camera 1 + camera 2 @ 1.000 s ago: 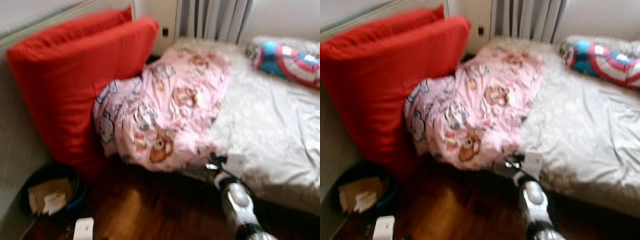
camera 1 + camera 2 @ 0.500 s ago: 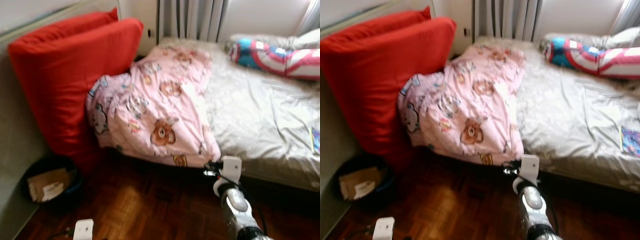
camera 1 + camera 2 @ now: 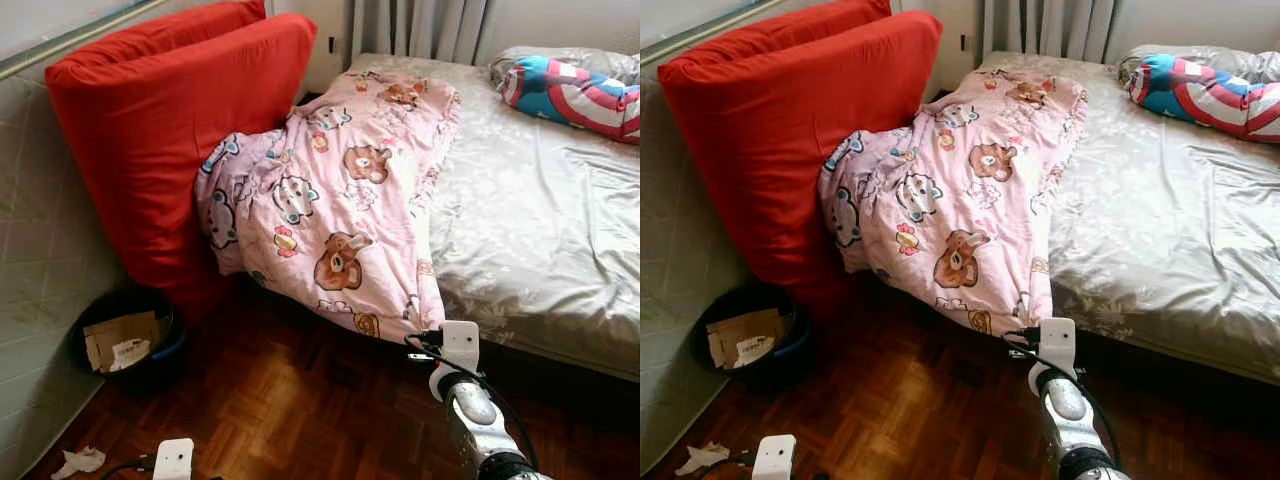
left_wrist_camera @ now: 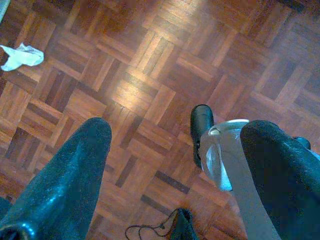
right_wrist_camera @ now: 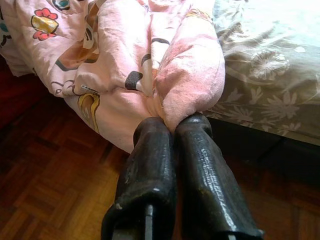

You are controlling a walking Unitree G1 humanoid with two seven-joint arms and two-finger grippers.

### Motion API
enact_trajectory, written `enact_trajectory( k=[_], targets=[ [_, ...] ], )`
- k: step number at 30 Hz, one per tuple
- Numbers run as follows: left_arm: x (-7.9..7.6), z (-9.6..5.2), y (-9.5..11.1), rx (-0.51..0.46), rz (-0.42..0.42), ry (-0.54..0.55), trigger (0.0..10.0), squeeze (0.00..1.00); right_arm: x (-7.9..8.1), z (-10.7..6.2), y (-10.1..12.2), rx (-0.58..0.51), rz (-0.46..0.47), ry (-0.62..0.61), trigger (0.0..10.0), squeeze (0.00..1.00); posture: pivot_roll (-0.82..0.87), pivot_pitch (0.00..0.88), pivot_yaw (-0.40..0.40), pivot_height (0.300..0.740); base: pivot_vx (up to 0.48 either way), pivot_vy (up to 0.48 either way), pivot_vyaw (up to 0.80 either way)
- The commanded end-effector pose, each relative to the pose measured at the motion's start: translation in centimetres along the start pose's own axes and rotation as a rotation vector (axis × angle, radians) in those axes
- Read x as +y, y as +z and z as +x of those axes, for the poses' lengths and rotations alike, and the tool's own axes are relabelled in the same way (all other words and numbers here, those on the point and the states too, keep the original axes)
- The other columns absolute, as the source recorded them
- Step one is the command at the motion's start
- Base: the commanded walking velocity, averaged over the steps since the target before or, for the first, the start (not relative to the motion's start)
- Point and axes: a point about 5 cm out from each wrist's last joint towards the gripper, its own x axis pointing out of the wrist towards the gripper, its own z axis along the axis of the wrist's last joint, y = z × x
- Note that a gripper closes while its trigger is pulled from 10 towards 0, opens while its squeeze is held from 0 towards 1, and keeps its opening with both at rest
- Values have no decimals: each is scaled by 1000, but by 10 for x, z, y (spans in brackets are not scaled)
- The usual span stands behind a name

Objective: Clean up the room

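Since 1.0 s ago the view has sharpened and swung, so the bed sits squarer in frame; that is camera motion, but the quilt's near right corner has been pulled down over the bed's edge.

Item 1, left hand (image 4: 170,165): hangs low over the parquet floor (image 4: 150,65), its 2 black fingers spread wide, holding nothing. A crumpled white tissue (image 4: 21,55) lies on the floor nearby.

Item 2, right hand (image 5: 172,145): fingers pressed together, tips touching the lowest fold of the pink quilt (image 3: 340,200); whether fabric is pinched between them cannot be told.

Item 3, pink quilt: cartoon bear and cat print, draped over the bed's near left corner and hanging toward the floor, its far end resting on the grey sheet (image 3: 540,220). Judged soft, padded, light but bulky; it will sag and slide when lifted. Best hold: the thick rolled hem at the hanging corner.

Item 4, dark bin (image 3: 125,340) with cardboard scraps, beside 2 red cushions (image 3: 160,140).

Item 5, striped pillow (image 3: 575,90) at the far end of the bed.

Writing, brands: none legible.
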Motion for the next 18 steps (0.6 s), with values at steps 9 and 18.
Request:
enact_trajectory(
  k=[9, 18],
  targets=[
    [3, -1, -4, 23, 23, -5, 10000, 0, 1, -2, -11, 79, -25, 2, 10000, 769, -58, 49, 14, 740, 0, 0, 0],
    [3, -1, -3, 23, 24, -9, 10000, 0, 0, -5, -22, 143, -44, 9, 10000, 1000, -56, 52, 13, 740, 0, 0, 0]
  ],
)
